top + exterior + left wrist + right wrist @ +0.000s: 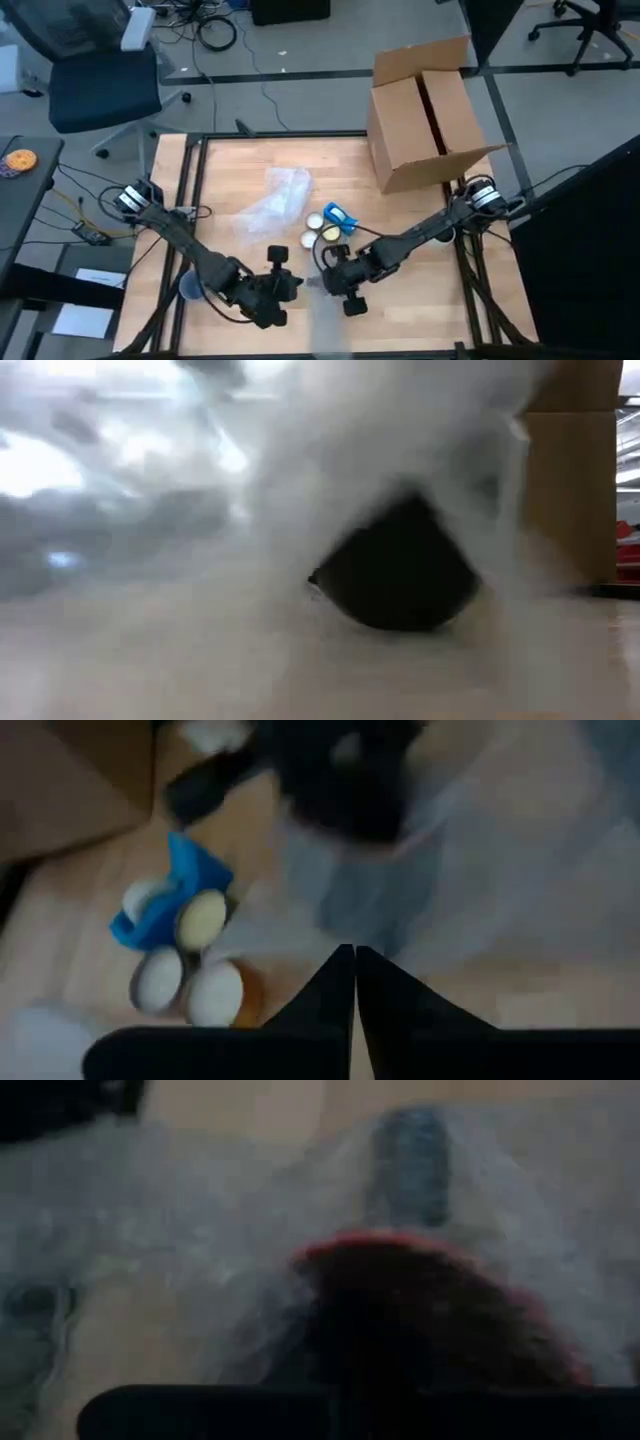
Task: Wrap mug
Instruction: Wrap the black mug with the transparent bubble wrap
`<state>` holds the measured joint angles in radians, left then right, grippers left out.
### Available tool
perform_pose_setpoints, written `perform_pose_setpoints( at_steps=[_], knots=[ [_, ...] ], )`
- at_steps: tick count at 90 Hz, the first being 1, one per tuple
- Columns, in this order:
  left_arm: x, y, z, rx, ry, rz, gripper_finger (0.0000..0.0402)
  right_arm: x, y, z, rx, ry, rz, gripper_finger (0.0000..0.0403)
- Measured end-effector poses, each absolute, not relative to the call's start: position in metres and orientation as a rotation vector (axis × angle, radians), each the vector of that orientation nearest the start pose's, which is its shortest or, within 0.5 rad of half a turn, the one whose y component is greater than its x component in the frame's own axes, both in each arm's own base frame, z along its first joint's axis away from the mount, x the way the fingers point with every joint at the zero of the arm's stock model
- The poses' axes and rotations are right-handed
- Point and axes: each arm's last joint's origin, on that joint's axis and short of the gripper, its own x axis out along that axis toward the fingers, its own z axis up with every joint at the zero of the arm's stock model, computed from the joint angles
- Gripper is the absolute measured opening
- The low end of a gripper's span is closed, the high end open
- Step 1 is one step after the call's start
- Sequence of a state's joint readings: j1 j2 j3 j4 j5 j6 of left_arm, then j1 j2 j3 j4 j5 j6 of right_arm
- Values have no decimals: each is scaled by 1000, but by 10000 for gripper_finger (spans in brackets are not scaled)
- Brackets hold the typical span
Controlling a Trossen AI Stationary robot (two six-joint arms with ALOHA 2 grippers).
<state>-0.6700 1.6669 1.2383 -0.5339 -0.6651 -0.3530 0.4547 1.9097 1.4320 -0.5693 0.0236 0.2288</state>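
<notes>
High view: both grippers meet near the table's front edge; left jaws clenched, right's unclear, mug orientation unreadable.

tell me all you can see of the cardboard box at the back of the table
The cardboard box is plain brown, with creased flaps. It stands upright at the table's far right corner, its open end facing up. Neither arm touches it. The low view shows one brown wall at the right.

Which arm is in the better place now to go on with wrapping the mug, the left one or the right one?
Probably the right. Its wrist view shows the dark mug right in front of it, inside the clear wrap. The left tool is shut beside the right tool, with wrap and some small items before it.
</notes>
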Motion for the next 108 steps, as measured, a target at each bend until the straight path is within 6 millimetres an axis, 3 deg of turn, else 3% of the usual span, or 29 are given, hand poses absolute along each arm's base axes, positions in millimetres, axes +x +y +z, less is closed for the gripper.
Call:
perform_pose_setpoints(
  at_steps=[26,58,68,80,108],
  knots=[
    [279,-191,221,220,751,169,0,366,173,234,-117,1062,205,0],
    [281,-187,212,188,733,169,0,370,150,216,-117,1077,147,0],
    [281,-187,212,187,733,166,0,370,149,212,-121,1095,207,0],
    [282,-188,209,170,748,157,0,369,151,212,-243,1075,308,0],
    [315,-209,167,85,699,-11,0,373,144,212,-379,1047,385,0]
  ],
)
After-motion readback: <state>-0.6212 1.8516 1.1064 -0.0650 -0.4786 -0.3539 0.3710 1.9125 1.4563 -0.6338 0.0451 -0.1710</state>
